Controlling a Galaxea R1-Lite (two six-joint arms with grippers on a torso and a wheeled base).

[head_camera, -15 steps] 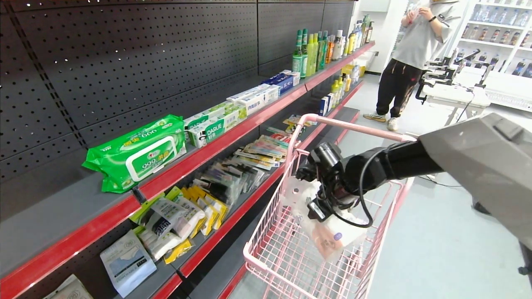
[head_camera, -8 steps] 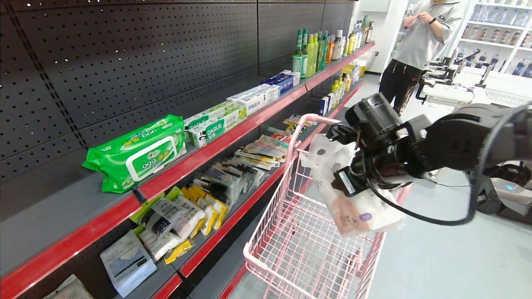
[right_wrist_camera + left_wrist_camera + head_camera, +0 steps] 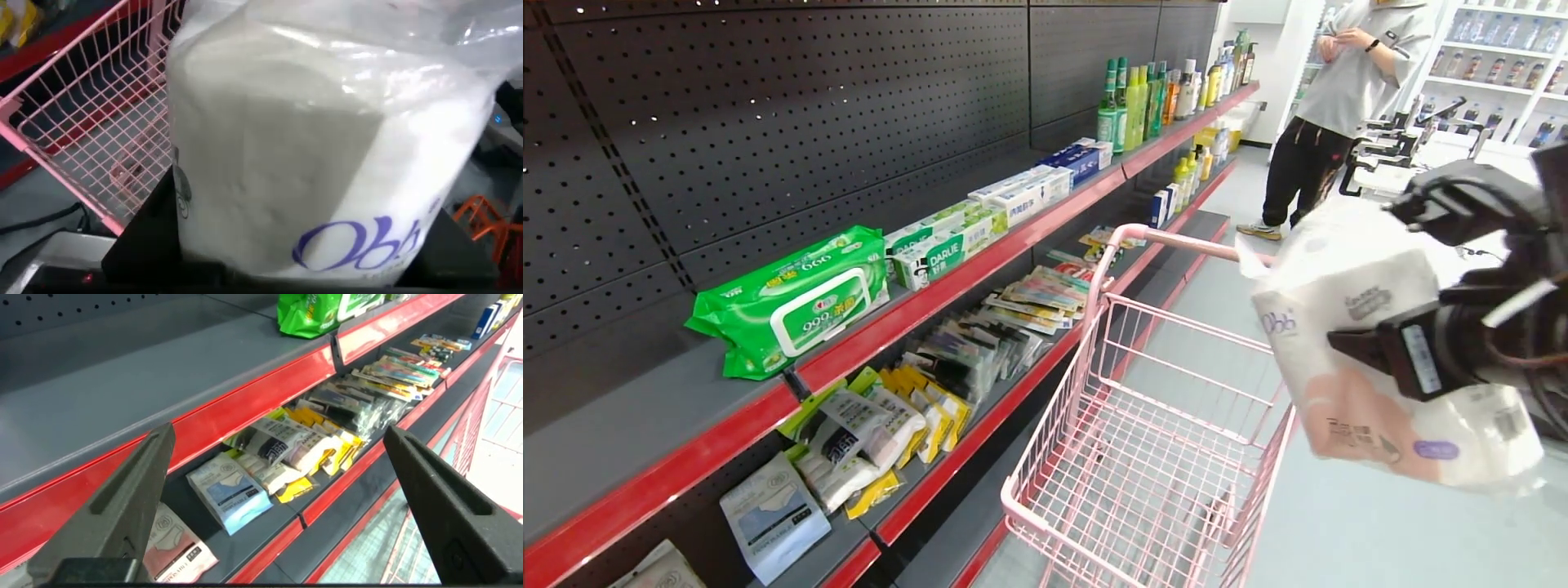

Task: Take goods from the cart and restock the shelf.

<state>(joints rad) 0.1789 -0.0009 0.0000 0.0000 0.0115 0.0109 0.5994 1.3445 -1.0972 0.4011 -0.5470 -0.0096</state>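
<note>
Here, right gripper (image 3: pixel 1374 353) clamps tissue pack (image 3: pixel 1347 278) beside pink cart (image 3: pixel 1176 240); left gripper (image 3: pixel 278 510) agape near shelf (image 3: pixel 163 351).

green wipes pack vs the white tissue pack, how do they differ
The green wipes pack lies on the shelf; the white tissue pack is in the air, clamped by the right end effector. The green wipes pack is flat, the white tissue pack bulkier. Both are plastic-wrapped.

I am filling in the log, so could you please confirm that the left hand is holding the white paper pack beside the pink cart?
Not quite: it is the right hand that holds the white paper pack beside the pink cart, as the head view shows. The left hand is open and empty, facing the shelf.
</note>
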